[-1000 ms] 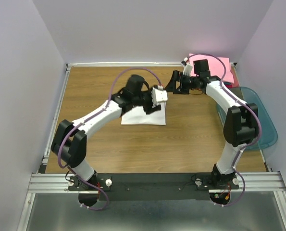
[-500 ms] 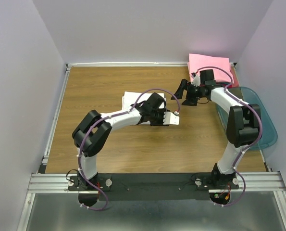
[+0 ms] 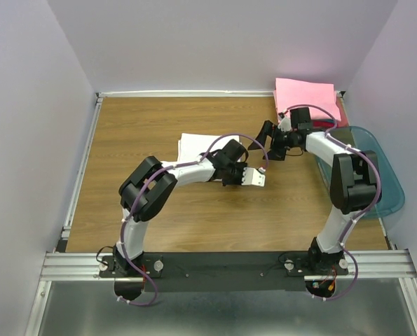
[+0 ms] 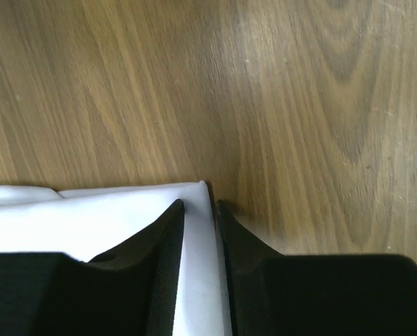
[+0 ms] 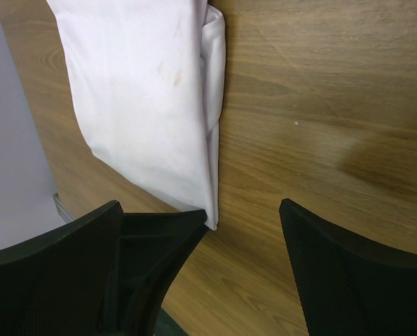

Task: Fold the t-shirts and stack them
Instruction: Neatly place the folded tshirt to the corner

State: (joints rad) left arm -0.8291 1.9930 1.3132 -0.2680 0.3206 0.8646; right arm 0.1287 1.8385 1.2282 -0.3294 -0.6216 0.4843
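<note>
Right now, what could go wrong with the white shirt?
The left gripper pinches only a thin corner of the white shirt, so the cloth might slip out, or the fold might drag open if pulled. The open right gripper hangs close by, so the two could bump.

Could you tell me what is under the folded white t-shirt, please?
Only wooden table shows around the white t-shirt; nothing pokes out beneath it. The left arm covers part, so that stretch is hidden.

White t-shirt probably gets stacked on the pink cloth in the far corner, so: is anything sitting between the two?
Yes: the open right gripper and its wrist hang between the white t-shirt and the pink cloth.
</note>
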